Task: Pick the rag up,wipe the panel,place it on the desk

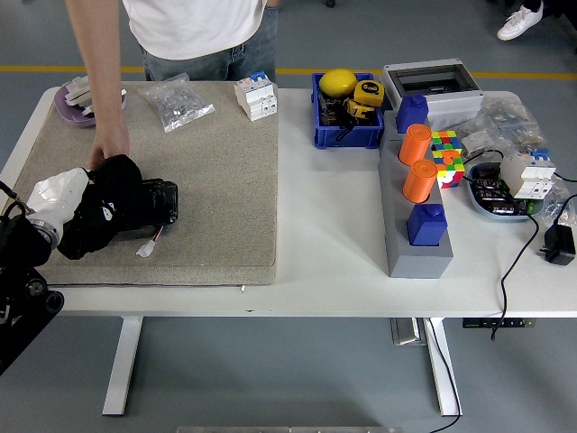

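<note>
A black rag (155, 206) lies partly over a black box with a small white plug on the left part of the beige panel (216, 180). My left hand (101, 200), black with a white wrist cover, lies on the rag's left end near the panel's left edge. Its fingers look curled into the cloth, though black on black blurs the outline. A person stands at the far side, with one hand (110, 149) resting on the panel just behind my hand. My right arm is out of view.
At the panel's back lie a purple dish (72, 97), a plastic bag of parts (178, 102) and a white breaker (256, 96). To the right are a blue bin (347, 113), a grey rack with orange cylinders (420, 181), a colour cube (447, 155) and cables.
</note>
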Controlling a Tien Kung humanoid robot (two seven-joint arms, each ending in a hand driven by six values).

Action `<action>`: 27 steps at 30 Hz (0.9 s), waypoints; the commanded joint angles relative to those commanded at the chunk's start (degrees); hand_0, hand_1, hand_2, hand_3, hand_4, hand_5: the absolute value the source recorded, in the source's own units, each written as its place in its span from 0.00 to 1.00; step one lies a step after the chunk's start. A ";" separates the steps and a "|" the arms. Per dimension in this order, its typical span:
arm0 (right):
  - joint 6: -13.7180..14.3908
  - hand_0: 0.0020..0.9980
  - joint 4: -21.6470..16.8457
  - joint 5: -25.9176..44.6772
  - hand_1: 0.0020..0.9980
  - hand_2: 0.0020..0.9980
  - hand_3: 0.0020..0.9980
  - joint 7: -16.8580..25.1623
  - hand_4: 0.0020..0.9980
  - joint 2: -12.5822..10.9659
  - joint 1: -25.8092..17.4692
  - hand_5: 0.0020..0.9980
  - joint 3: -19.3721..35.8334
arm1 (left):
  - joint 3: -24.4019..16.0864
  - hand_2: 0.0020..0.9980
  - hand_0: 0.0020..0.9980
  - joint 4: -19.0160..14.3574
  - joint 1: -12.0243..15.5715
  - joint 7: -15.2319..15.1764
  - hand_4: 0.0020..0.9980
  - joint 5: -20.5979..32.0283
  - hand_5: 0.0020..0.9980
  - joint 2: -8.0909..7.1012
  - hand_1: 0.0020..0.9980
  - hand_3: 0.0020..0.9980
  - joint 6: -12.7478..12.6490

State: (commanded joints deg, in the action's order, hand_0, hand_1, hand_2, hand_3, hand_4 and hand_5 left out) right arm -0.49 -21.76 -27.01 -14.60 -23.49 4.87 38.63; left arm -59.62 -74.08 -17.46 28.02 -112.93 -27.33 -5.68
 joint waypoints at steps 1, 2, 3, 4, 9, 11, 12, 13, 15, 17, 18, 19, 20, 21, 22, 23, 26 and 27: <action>0.00 0.68 0.00 -0.04 0.65 0.70 0.65 0.00 1.00 0.00 -0.02 0.47 0.06 | -0.22 0.54 0.19 0.12 0.18 -0.02 0.54 0.04 0.10 -0.14 0.17 0.56 0.00; -0.01 0.68 -0.01 -0.06 0.65 0.70 0.65 -0.01 1.00 0.00 -0.04 0.47 0.08 | -0.59 0.54 0.19 0.24 0.45 -0.03 0.55 -0.06 0.10 -0.27 0.17 0.56 -0.01; -0.01 0.68 -0.01 -0.07 0.65 0.70 0.65 -0.01 1.00 -0.01 -0.05 0.47 0.09 | -0.87 0.54 0.19 0.32 0.64 -0.03 0.55 -0.14 0.10 -0.37 0.17 0.56 -0.02; -0.02 0.68 0.00 -0.06 0.65 0.70 0.65 -0.01 1.00 -0.01 -0.07 0.47 0.07 | -1.48 0.54 0.19 0.52 1.03 -0.03 0.55 -0.24 0.10 -0.57 0.17 0.56 -0.01; -0.06 0.68 -0.01 -0.15 0.65 0.70 0.65 -0.02 1.00 -0.04 -0.07 0.47 0.15 | -3.61 0.54 0.19 1.32 2.32 -0.03 0.55 -0.70 0.10 -1.34 0.17 0.56 0.00; -0.07 0.68 0.00 -0.12 0.65 0.70 0.65 -0.03 1.00 -0.04 -0.08 0.47 0.14 | -4.38 0.54 0.19 1.70 2.80 0.04 0.55 -0.83 0.10 -1.76 0.17 0.56 0.05; -0.08 0.68 0.00 -0.13 0.65 0.70 0.65 -0.03 1.00 -0.04 -0.10 0.47 0.14 | -4.72 0.54 0.19 1.82 3.00 0.02 0.55 -0.84 0.10 -1.91 0.17 0.56 0.03; -0.08 0.68 0.00 -0.13 0.65 0.70 0.65 -0.04 1.00 -0.05 -0.11 0.47 0.15 | -5.04 0.54 0.19 1.94 3.19 -0.01 0.55 -0.81 0.10 -2.05 0.17 0.56 0.00; -0.11 0.68 0.00 -0.12 0.65 0.70 0.65 -0.05 1.00 -0.08 -0.14 0.47 0.08 | -5.76 0.54 0.19 1.96 3.62 0.17 0.55 -1.09 0.10 -2.30 0.17 0.56 0.21; -0.13 0.68 -0.01 -0.07 0.65 0.70 0.65 -0.06 1.00 -0.15 -0.21 0.47 0.01 | -6.65 0.54 0.19 2.10 4.02 0.20 0.55 -1.27 0.10 -2.40 0.17 0.56 0.22; -0.13 0.68 0.00 -0.03 0.65 0.70 0.65 -0.06 1.00 -0.18 -0.24 0.47 -0.04 | -6.96 0.54 0.19 2.18 4.14 0.21 0.55 -1.39 0.10 -2.40 0.17 0.56 0.22; -0.16 0.68 0.01 0.01 0.65 0.70 0.65 -0.07 1.00 -0.19 -0.28 0.47 -0.09 | -7.47 0.54 0.19 2.37 4.31 0.23 0.55 -1.44 0.10 -2.41 0.17 0.56 0.23; -0.18 0.68 0.01 0.02 0.65 0.70 0.65 -0.08 1.00 -0.20 -0.31 0.47 -0.10 | -7.80 0.54 0.19 2.53 4.42 0.23 0.55 -1.46 0.10 -2.44 0.17 0.56 0.23; -0.20 0.68 -0.03 0.00 0.65 0.70 0.65 -0.08 1.00 -0.21 -0.36 0.47 -0.08 | -8.09 0.54 0.19 2.82 4.52 0.13 0.55 -1.41 0.10 -2.49 0.17 0.56 0.17; -0.23 0.68 -0.04 -0.02 0.65 0.70 0.65 -0.10 1.00 -0.21 -0.36 0.47 -0.09 | -8.36 0.54 0.19 3.04 4.64 0.16 0.55 -1.48 0.10 -2.51 0.17 0.56 0.22; -0.26 0.68 -0.05 -0.10 0.65 0.70 0.65 -0.11 1.00 -0.20 -0.37 0.47 -0.04 | -8.75 0.54 0.19 3.22 4.82 0.16 0.55 -1.64 0.10 -2.53 0.17 0.56 0.21; -0.34 0.68 -0.10 -0.23 0.65 0.70 0.65 -0.15 1.00 -0.17 -0.42 0.47 0.08 | -9.62 0.54 0.19 3.62 5.20 0.19 0.55 -1.84 0.10 -2.62 0.18 0.56 0.20; -0.37 0.68 -0.11 -0.26 0.65 0.70 0.65 -0.15 1.00 -0.16 -0.43 0.47 0.10 | -9.85 0.54 0.19 3.73 5.26 0.23 0.55 -1.92 0.10 -2.63 0.18 0.56 0.22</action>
State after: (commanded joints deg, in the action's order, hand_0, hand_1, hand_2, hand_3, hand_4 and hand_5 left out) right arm -0.86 -21.87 -27.27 -14.76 -23.66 4.44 38.73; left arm -69.46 -70.35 -12.20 28.25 -114.85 -29.96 -5.46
